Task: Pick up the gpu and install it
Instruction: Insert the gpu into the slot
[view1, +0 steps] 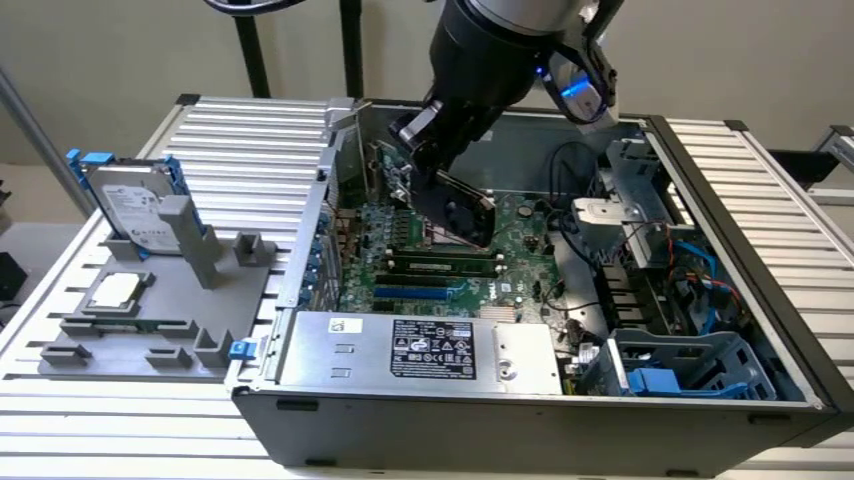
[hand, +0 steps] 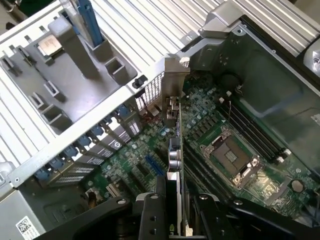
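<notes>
My gripper (view1: 438, 178) is inside the open computer case (view1: 747, 230), shut on the gpu (view1: 458, 208). The gpu is a thin black card held tilted over the green motherboard (view1: 514, 255). In the wrist view I see the gpu (hand: 173, 152) edge-on, running away from my gripper (hand: 176, 216), with one dark finger (hand: 150, 212) pressed on each side of it. Its silver bracket (hand: 172, 82) stands close to the case's rear slot wall (hand: 107, 132). The card's lower edge hangs over the expansion slots, and I cannot tell whether it touches one.
Outside the case, on the exterior view's left, a grey holder (view1: 147, 310) carries a silver hard drive (view1: 134, 205) in a blue frame and a processor (view1: 114, 290). The power supply (view1: 427, 350) fills the case's near side. Memory sticks (view1: 441, 265) and the processor socket (hand: 230, 155) lie beside the card.
</notes>
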